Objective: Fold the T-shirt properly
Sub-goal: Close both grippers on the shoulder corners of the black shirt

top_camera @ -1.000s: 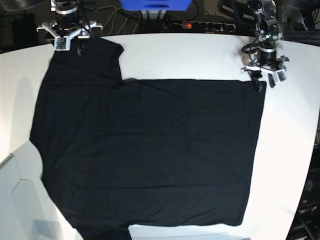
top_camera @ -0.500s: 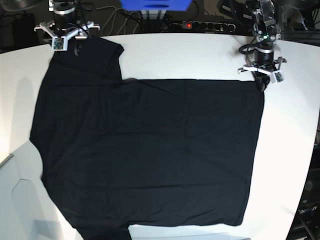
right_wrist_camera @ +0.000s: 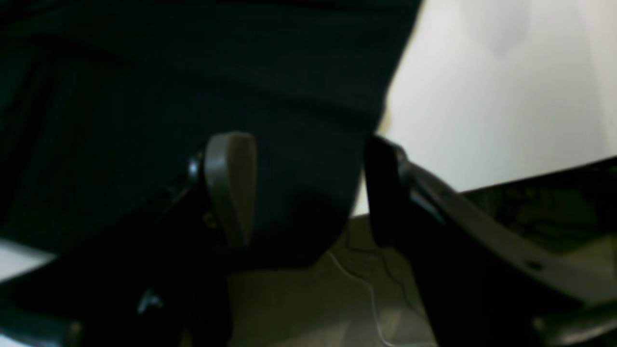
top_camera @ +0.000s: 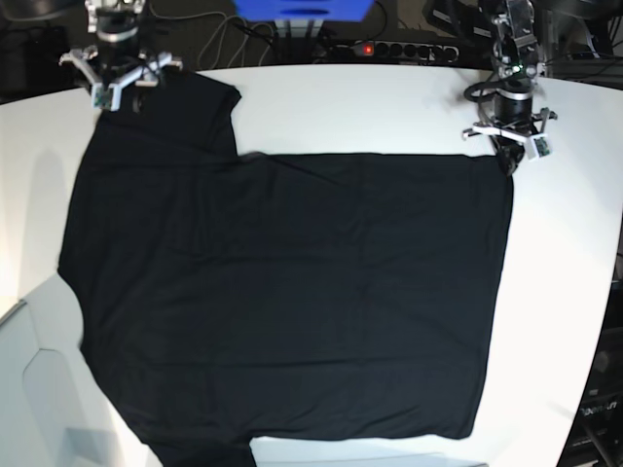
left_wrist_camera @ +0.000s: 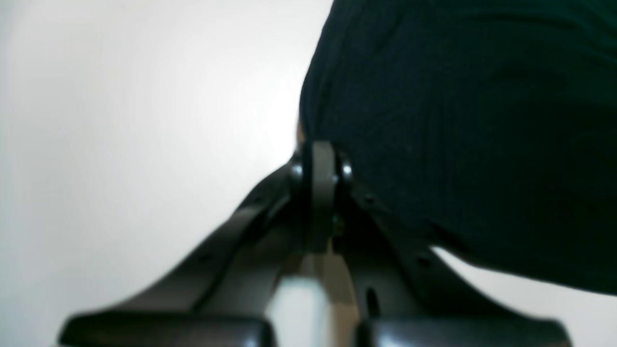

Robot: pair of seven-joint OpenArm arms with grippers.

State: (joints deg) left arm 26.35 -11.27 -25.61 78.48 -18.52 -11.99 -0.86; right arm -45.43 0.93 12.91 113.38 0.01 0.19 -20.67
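Left gripper (top_camera: pixel 508 161) closing since earlier frame, now pinching T-shirt (top_camera: pixel 282 292) corner near table (top_camera: pixel 389 107) far edge; right gripper (top_camera: pixel 119 92) spread over sleeve. Grip both before lifting evenly.

T-shirt (top_camera: pixel 292 292): bottom sleeve cut off by the base view's lower edge; neck print not visible.
Left gripper (left_wrist_camera: pixel 315 159): blurred; whether cloth sits between the closed jaws is hidden.
Right gripper (right_wrist_camera: pixel 299 193): dark, blurred; contact with the cloth unclear.
Counter (top_camera: pixel 389 107): right and lower edges cropped.
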